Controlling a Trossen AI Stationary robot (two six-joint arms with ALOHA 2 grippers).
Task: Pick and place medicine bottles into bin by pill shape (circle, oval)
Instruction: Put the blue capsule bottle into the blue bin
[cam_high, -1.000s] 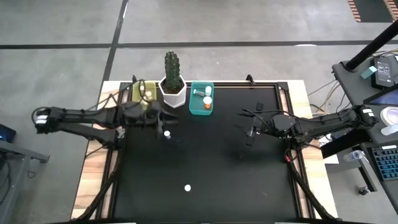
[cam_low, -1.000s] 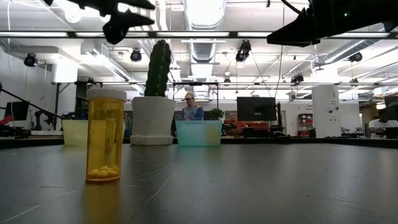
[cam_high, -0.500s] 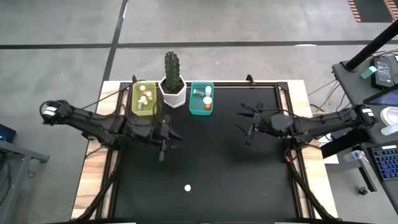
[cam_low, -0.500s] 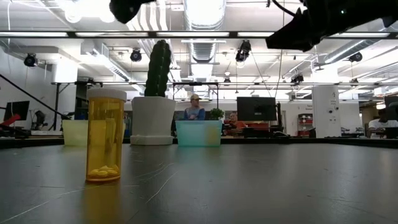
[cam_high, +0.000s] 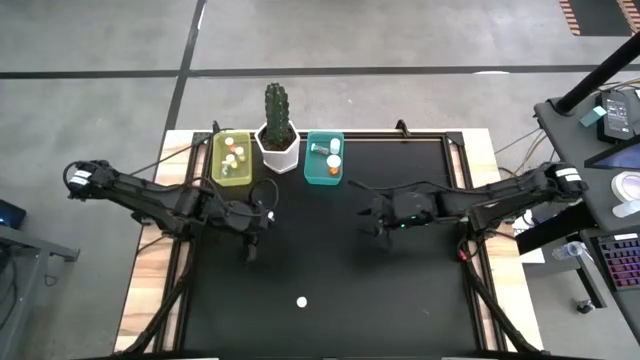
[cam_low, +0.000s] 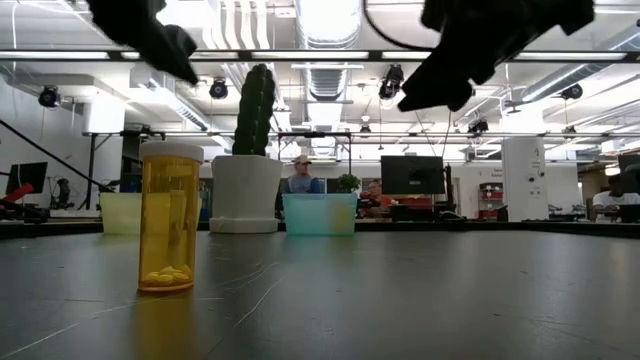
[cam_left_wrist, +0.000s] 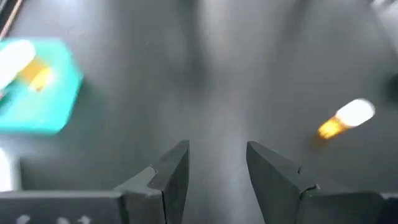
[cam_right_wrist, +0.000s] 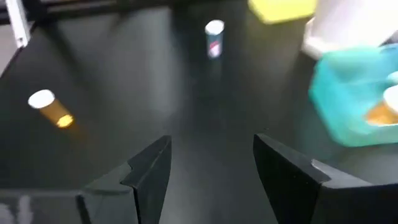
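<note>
An orange medicine bottle with a white cap stands upright on its base on the black table near the front edge. It also shows in the low view, the left wrist view and the right wrist view. A smaller white-capped bottle stands near the yellow tub. My left gripper hovers open and empty over the table's left middle, and its fingers show in its wrist view. My right gripper hovers open and empty at the middle, also seen in its wrist view.
The yellow tub and a teal tub at the far edge each hold bottles. A white hexagonal pot with a cactus stands between them. Bare black table lies between the grippers and the orange bottle. People sit in the room behind.
My left gripper has drawn back from beside the yellow tub toward the table's near edge, and the tub now shows uncovered. My right gripper has gone toward the table's left, to the middle. The orange bottle has kept still.
</note>
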